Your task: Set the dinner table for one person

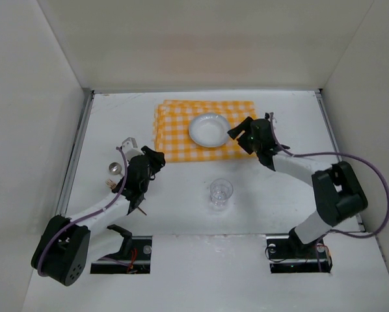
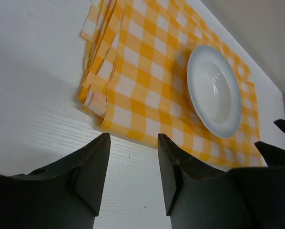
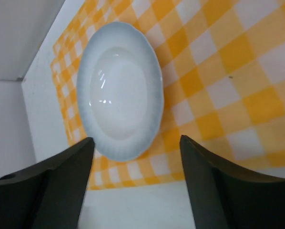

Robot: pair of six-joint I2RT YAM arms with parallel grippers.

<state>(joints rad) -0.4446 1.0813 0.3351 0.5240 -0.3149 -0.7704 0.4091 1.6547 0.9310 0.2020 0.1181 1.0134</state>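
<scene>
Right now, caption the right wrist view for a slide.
Open right gripper near the white plate lying on the orange-checked mat.

My overhead camera looks down from above and behind the arm bases, far enough off to take in the whole desk. My left wrist camera sits low, looking forward between its own jaws at the checked cloth and the plate well beyond them. My right wrist camera hangs close over that plate, just ahead of its jaws. All three views share plate and cloth.
</scene>
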